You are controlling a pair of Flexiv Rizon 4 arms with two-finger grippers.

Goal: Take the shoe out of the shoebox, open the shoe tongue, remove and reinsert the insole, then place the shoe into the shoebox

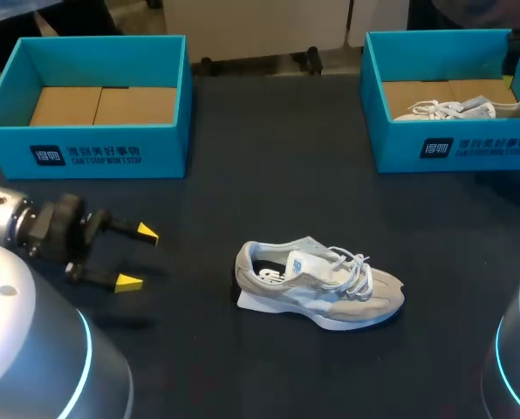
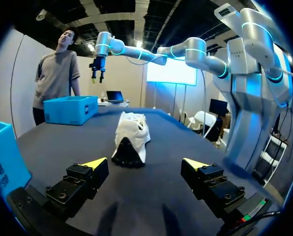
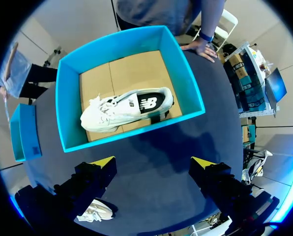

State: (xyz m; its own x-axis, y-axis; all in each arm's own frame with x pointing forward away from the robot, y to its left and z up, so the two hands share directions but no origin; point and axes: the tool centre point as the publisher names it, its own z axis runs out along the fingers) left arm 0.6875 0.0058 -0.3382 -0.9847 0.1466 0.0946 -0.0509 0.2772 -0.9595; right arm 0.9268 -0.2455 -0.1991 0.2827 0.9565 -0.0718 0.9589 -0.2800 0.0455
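Observation:
A grey and white shoe [image 1: 319, 288] lies on its sole in the middle of the dark table, toe to the right. In the left wrist view its heel [image 2: 131, 142] faces my left gripper [image 2: 144, 164]. That gripper [image 1: 138, 257] hovers open to the shoe's left, well apart from it. A second white shoe [image 1: 461, 110] lies in the blue shoebox [image 1: 456, 148] at the back right. High above that box [image 3: 136, 132] and its shoe [image 3: 124, 109], my right gripper [image 3: 154, 162] hangs open and empty, also seen far ahead of the left gripper as a right gripper [image 2: 97, 69].
A second blue shoebox [image 1: 94, 148] at the back left holds only its cardboard floor. A person's hand [image 3: 201, 47] rests on the table edge beside the right box. Bare dark tabletop lies between the boxes and around the middle shoe.

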